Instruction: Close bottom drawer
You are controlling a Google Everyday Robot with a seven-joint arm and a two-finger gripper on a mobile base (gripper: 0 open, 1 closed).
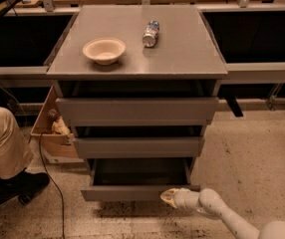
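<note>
The bottom drawer is the lowest and narrowest grey front of the cabinet. It stands pulled out, and its shallow grey box shows behind the front. My gripper is at the right part of that front, touching or nearly touching its outer face, at the end of my white arm that comes in from the lower right. The middle drawer and the top drawer stand above it and stick out less.
A beige bowl and a lying can sit on the cabinet top. A person's leg and dark shoe are at the left, with a black cable on the floor and a cardboard box beside the cabinet.
</note>
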